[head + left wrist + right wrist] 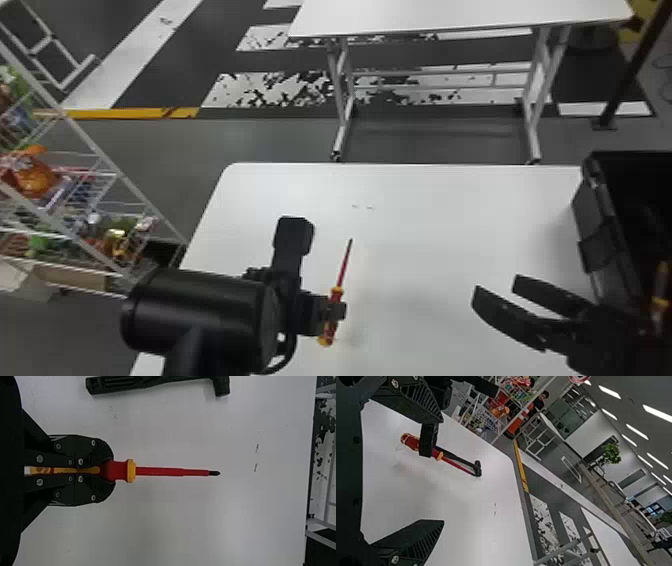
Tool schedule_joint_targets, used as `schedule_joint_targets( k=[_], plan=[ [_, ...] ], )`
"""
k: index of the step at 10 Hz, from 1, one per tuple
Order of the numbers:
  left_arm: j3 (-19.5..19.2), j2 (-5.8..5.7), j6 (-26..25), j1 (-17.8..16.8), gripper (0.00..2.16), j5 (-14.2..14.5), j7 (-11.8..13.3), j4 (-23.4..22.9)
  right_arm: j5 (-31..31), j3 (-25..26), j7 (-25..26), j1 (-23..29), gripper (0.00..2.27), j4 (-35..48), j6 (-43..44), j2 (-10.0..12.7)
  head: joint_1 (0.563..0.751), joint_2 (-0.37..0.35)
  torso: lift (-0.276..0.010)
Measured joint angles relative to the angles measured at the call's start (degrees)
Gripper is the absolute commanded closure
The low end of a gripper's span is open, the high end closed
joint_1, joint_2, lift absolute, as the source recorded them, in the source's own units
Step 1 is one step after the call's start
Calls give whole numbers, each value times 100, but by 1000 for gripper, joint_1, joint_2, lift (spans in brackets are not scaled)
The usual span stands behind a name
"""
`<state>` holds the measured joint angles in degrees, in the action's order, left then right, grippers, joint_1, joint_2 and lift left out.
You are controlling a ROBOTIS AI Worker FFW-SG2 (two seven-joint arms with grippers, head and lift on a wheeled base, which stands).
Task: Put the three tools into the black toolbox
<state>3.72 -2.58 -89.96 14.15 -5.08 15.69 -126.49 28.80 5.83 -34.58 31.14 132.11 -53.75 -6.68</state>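
As the left claw grips a red-and-yellow screwdriver, the right claw (fingers parted) hangs near the toolbox.

Red-yellow screwdriver, black toolbox, white table

The head view's right edge cuts off the black toolbox, its inside too dark to make out, and 1 yellow-orange item there is too blurred to name. The left gripper hides part of the screwdriver handle, while the left wrist view's edge crops the hammer.
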Motion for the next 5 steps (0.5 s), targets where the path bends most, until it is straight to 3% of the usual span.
schedule_joint_targets(
  k=[1,5],
  plan=[
    [-28,-5,0,167,1744,43,233,-332,64,51,4,-44,103,-6,-29,0,695,175,-51],
    [51,-45,0,658,1744,103,521,-1185,396,264,4,-415,103,-286,-327,0,695,112,-51]
  ],
)
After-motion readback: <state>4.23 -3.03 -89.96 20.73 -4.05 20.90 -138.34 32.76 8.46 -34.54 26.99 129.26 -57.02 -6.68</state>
